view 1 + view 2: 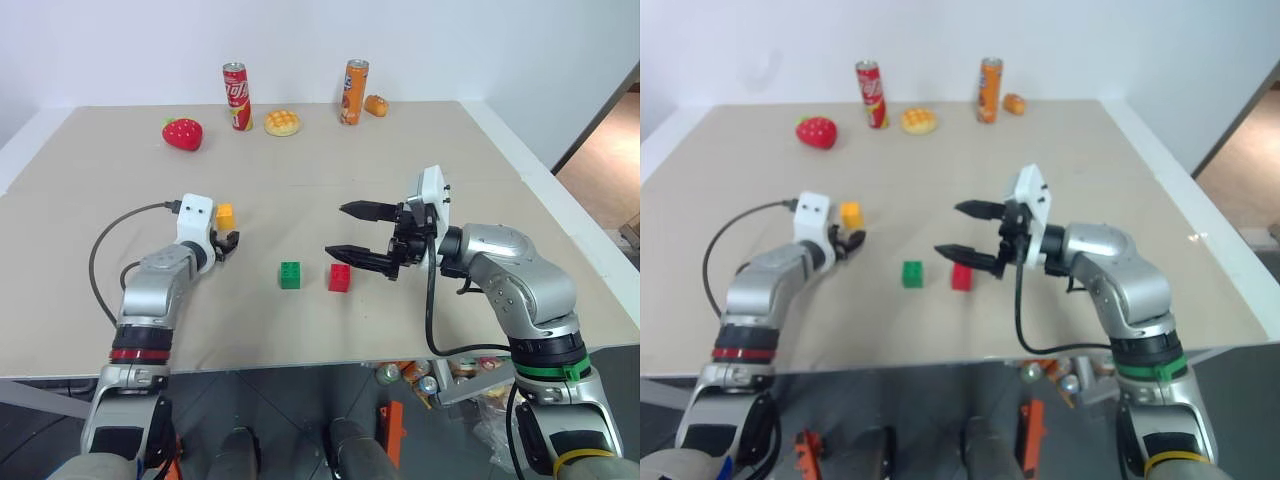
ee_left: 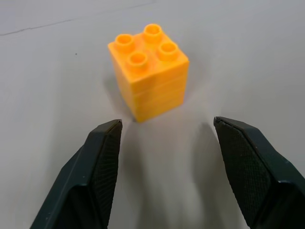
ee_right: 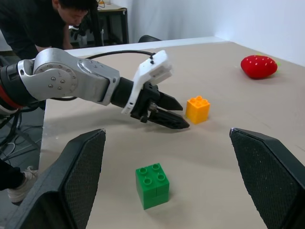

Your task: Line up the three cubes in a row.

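Three cubes sit on the tan table [image 1: 500, 180]: the green cube [image 1: 290, 274] and the red cube [image 1: 340, 277] stand close side by side near the front middle, while the orange cube [image 1: 225, 215] lies apart from them, at about ten o'clock from the green one. All three look like small hard plastic studded blocks, so I judge them light, stiff and not fragile, with smooth sides that could slip or skid if pinched off-centre; the flat opposite side walls, below the studs, look like the best place to take hold. The left gripper [image 2: 167, 138] has its two fingers spread with nothing between them, pointing forward and slightly down at the orange cube, which stands on the table just beyond the fingertips and a little toward one finger, untouched. The left forearm reaches forward low over the table with the wrist roughly straight. The right gripper [image 1: 357, 232] hangs above the table at about two o'clock from the red cube, turned sideways to point leftward across the table, its fingers wide apart and empty; its elbow is bent out to the right. At twelve o'clock, far back, stand two cans [image 1: 237, 96], a toy strawberry [image 1: 183, 133] and a bun [image 1: 282, 122], well clear of the cubes.
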Action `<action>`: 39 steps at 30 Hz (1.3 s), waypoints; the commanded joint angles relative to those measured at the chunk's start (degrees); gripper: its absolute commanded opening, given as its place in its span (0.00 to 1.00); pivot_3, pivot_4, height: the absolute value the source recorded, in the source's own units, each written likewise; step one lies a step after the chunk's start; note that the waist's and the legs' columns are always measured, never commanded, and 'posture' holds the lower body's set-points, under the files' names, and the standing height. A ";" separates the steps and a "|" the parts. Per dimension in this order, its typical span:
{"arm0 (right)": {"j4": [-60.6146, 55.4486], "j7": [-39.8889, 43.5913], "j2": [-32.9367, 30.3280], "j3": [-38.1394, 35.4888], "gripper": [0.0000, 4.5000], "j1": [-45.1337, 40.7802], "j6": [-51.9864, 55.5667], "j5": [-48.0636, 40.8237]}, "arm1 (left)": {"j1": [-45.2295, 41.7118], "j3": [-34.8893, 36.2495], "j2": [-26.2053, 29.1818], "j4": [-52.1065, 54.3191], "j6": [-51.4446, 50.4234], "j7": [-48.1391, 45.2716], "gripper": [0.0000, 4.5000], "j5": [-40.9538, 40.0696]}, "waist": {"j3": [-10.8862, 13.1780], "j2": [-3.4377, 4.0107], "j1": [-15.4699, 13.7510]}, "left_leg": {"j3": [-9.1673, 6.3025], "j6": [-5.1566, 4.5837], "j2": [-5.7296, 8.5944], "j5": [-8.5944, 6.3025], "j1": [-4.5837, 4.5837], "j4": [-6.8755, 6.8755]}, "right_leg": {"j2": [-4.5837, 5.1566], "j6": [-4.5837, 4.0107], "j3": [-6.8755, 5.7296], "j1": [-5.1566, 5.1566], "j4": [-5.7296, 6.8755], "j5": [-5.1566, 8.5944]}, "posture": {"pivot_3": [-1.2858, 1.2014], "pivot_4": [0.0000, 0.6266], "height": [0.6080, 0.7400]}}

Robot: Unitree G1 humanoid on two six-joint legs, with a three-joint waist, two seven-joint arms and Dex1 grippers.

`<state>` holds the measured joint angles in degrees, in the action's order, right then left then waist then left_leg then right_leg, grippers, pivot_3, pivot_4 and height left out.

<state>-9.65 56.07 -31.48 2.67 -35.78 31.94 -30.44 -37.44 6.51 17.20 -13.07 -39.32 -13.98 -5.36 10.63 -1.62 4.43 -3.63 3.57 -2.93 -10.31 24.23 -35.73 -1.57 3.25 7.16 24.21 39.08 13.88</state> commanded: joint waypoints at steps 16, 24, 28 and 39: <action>-3.16 -1.26 -0.59 -1.46 0.97 0.69 -0.04 -1.00 | -4.89 -1.23 -4.18 -5.71 -0.44 5.51 0.71 0.80 | 0.00 0.00 -0.19 | 0.00 0.08 0.05 0.05 0.01 0.01 | 0.03 0.03 0.00 -0.02 -0.02 -0.02 | 0.52 0.24 1.00; -2.76 -1.14 -0.39 -1.21 0.97 0.46 -0.15 -0.97 | -5.54 -1.36 -6.63 -4.39 -1.14 7.44 0.71 1.01 | 0.00 0.00 -0.36 | 0.00 0.09 0.16 0.06 0.01 0.01 | 0.16 0.12 0.00 -0.06 -0.05 0.00 | 0.52 0.24 1.00; -2.34 -0.93 -0.28 -1.06 0.97 0.12 -0.27 -0.90 | -6.75 -0.89 -7.09 -5.90 -0.44 8.63 0.71 1.19 | 0.00 0.00 -0.34 | 0.00 0.10 0.21 0.06 0.03 0.00 | 0.21 0.16 0.01 -0.06 -0.08 -0.01 | 0.52 0.24 1.00; -1.48 -0.55 -0.06 -0.79 0.97 -0.18 -0.50 -0.62 | -10.92 0.80 -7.29 -15.82 4.12 14.04 0.71 1.55 | 0.00 0.00 -0.18 | 0.00 0.10 0.21 0.07 0.02 0.02 | 0.21 0.17 0.02 -0.05 -0.09 -0.02 | 0.52 0.24 1.00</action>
<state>-10.24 55.11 -31.52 2.62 -34.73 32.27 -30.60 -47.29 6.10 9.59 -27.98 -36.35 -1.55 -4.37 10.62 -1.63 4.25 -3.64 3.67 -2.72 -10.24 24.24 -35.72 -1.36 3.41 7.17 24.15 38.99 13.86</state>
